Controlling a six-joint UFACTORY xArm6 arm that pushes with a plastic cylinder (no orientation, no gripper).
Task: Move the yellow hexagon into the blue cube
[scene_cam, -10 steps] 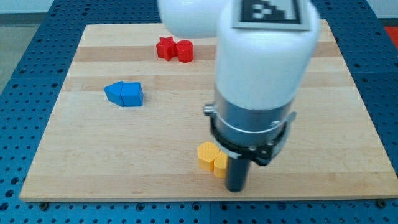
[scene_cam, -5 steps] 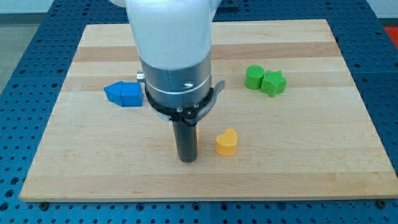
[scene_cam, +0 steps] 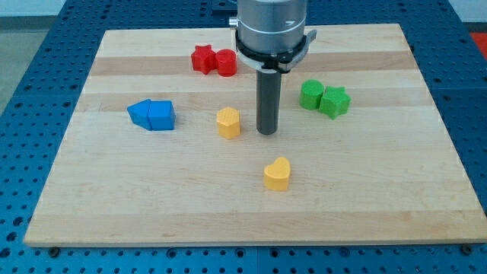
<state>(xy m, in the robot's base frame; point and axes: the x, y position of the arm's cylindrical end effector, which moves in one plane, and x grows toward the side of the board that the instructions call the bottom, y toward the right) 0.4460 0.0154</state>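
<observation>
Now my tip is seen set down just beside the yellow hexagon, at its 3 o'clock, apparently apart from it.

No fingers are carried, only the bare rod. The blue cube lies well off at the hexagon's 9 o'clock, touching a second blue block whose shape cannot be made out. A yellow heart-like block sits at the tip's 6 o'clock. A red star and red cylinder are found touching at 11 o'clock; a green cylinder and green star at 2 o'clock on the wooden board.
</observation>
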